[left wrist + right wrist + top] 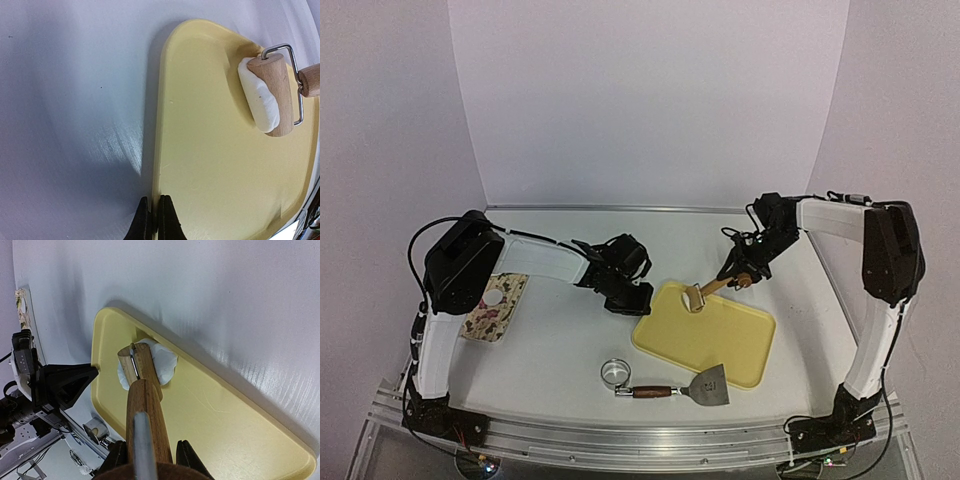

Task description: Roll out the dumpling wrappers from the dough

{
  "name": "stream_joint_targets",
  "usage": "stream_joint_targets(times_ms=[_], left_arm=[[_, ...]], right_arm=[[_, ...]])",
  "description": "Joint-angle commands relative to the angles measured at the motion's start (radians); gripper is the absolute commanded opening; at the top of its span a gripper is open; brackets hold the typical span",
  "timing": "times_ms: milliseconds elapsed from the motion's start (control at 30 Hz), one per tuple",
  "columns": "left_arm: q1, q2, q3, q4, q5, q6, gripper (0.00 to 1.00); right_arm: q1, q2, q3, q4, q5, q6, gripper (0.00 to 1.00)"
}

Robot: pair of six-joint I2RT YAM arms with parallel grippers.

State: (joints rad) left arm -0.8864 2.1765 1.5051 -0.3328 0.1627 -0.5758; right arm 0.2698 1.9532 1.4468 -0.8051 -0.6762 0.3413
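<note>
Dough [257,100] sits as a thick white lump in the far left corner of the yellow board [720,340], right up against the raised rim. The wooden roller [140,365] rests on top of it. One dumpling wrapper already lies on the mat at the left, but the flattening of this lump looks barely begun.

The right tool [150,455] pinches the roller's wooden handle from both sides. The left tool [156,220] has its fingers pressed almost together on the near left rim of the board, apparently clamping it to hold it steady.

Several things could go wrong from here:
- The lump is so close to the corner that a push toward the rim could squeeze dough up over the lip or jam the roller's wire frame against it.
- The lump is also narrow and tall, so the roller may ride off one side and leave it lopsided rather than thin.
- Soft dough may cling to the bare wood and lift with the roller.
- If the thin pinch on the rim slips, the board may skate across the smooth counter [560,350] under the rolling load.
- The two arms work close together at that corner, so a long stroke toward the left tool risks a bump.

The counter is white, slightly glossy and streaked with reflections, and a plain pale backdrop [650,100] closes it in on three sides. Near the front edge lie a metal ring cutter [615,373] and a wooden-handled scraper [705,385]. A patterned mat [495,305] with a round white wrapper on it lies at the left.
</note>
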Motion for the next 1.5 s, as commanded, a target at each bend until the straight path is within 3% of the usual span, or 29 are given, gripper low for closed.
stream_joint_targets(times_ms=[0, 1467], left_arm=[[0.064, 0.031, 0.004, -0.163, -0.119, -0.006, 0.0], [0.067, 0.031, 0.007, -0.159, -0.114, -0.006, 0.0]], right_arm=[[-0.084, 0.087, -0.094, -0.203, 0.623, -0.009, 0.0], [-0.154, 0.028, -0.135, -0.207, 0.65, -0.032, 0.0]])
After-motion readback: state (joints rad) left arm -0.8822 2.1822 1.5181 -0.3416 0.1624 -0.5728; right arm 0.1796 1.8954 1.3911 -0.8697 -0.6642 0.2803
